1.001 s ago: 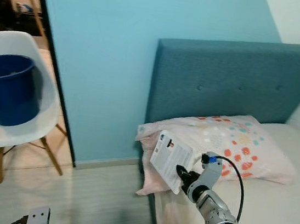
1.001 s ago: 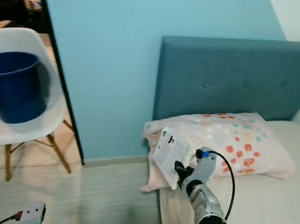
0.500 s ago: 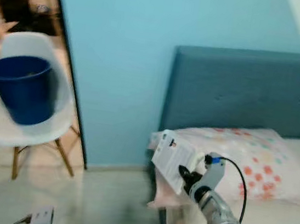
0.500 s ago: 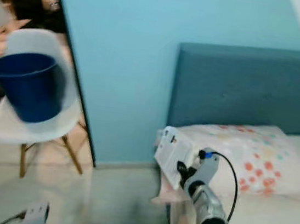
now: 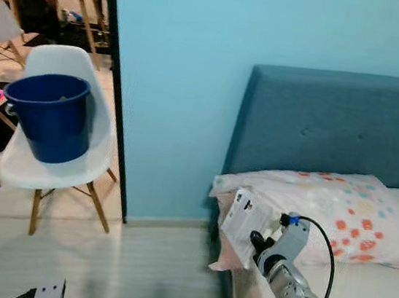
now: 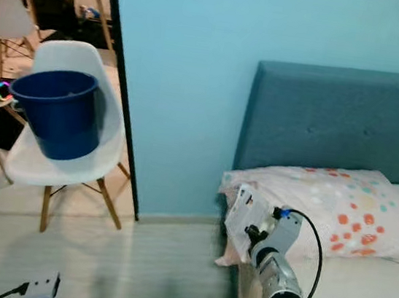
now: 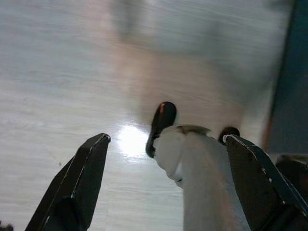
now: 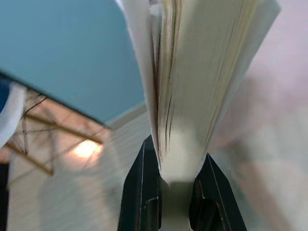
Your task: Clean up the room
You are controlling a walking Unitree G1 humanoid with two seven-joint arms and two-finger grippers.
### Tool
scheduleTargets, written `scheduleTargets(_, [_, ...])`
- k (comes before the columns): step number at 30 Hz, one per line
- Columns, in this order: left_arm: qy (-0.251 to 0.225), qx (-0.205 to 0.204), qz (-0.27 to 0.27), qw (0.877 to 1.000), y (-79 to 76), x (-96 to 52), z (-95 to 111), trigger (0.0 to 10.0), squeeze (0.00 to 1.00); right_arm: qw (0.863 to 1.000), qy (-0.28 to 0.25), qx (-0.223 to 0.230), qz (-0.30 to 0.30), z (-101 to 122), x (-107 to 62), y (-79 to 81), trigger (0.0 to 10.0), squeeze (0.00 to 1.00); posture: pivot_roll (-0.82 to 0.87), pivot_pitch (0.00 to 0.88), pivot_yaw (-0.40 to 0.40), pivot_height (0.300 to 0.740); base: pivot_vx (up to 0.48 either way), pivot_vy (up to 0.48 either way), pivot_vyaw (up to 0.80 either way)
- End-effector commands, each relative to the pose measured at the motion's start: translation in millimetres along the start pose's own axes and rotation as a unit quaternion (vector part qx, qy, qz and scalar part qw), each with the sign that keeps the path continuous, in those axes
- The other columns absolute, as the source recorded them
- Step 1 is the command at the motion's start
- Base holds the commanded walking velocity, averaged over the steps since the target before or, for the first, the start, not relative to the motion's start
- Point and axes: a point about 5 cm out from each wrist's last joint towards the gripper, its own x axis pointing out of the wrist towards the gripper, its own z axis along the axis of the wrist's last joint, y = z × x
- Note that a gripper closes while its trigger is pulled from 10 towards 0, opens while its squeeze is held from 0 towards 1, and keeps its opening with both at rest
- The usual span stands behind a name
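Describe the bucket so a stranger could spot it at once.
Left of the light blue wall, through the doorway, stands a white moulded plastic chair with wooden legs. On its seat sits the dark blue round plastic bucket, upright and open-topped, the only deep blue container among pale furniture.

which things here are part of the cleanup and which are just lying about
Part of the job:
- white booklet, clamped in the right tool
- blue bucket on the white chair

Just there:
- spotted pillow
- bed headboard
- left tool, idle above the floor
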Motion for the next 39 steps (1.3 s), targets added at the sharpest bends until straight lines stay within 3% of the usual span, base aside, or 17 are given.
scheduleTargets(1, [0.000,0.004,-0.005,1.000,-6.6,1.2,1.0,10.0,0.00,0.999,0.000,0.021,-0.032,2.3,-2.7,-14.1,10.0,0.00,-0.06,0.000,-0.041,0.740,0.000,0.000,-0.76])
scheduleTargets(11, [-0.001,0.007,-0.005,1.000,-10.9,1.7,-0.5,10.0,0.00,0.999,0.023,0.038,-0.024,-10.0,-4.1,-12.3,10.0,0.00,-0.06,0.000,-0.043,0.740,0.000,0.000,0.00])
scheduleTargets(28, [-0.003,0.016,-0.006,1.000,-14.6,2.2,0.2,10.0,0.00,0.995,0.052,0.082,0.005,-19.4,-7.3,-14.6,10.0,0.00,-0.07,0.000,-0.049,0.740,0.000,0.000,-0.79])
scheduleTargets(39, [0.000,0.019,-0.003,1.000,-12.6,1.9,-1.2,10.0,0.00,0.993,0.055,0.083,0.064,-18.9,-4.5,1.5,10.0,0.00,-0.07,0.000,-0.054,0.740,0.000,0.000,-0.79])
